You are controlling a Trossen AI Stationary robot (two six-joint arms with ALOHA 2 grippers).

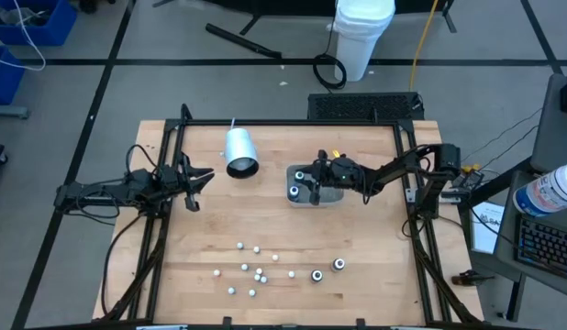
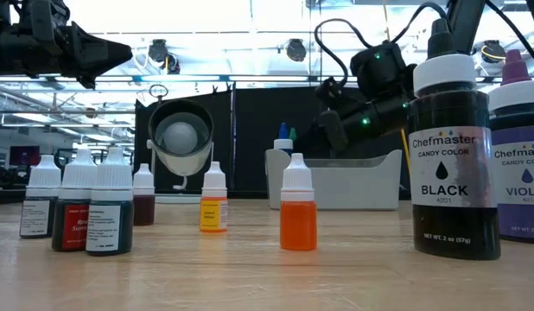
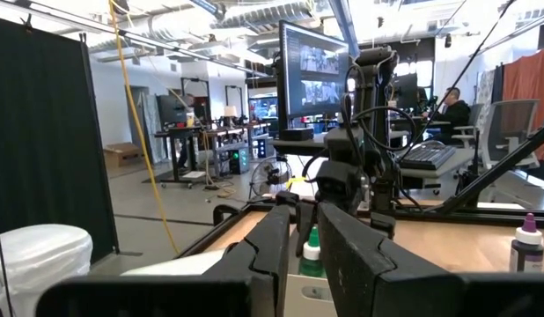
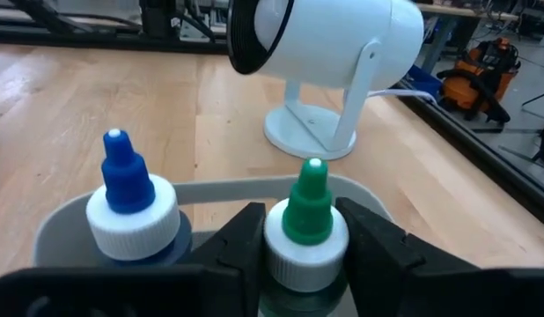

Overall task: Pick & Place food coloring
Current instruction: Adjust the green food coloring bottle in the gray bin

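a robotics lab: a wooden bench (image 1: pixel 283 238) framed in black rails, monitors (image 3: pixel 314 70) and desks in the upper centre, exposed ceiling ducts, a black curtain (image 3: pixel 43 141) at left.

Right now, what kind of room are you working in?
Probably a robotics lab or workshop, not a kitchen: a wooden table framed by arm mounts, a big monitor with desks behind it, and exposed ceiling ducts.

2 dark jointed arms w/ black cables, black-fingered end effector (image 4: pixel 298 255) each.
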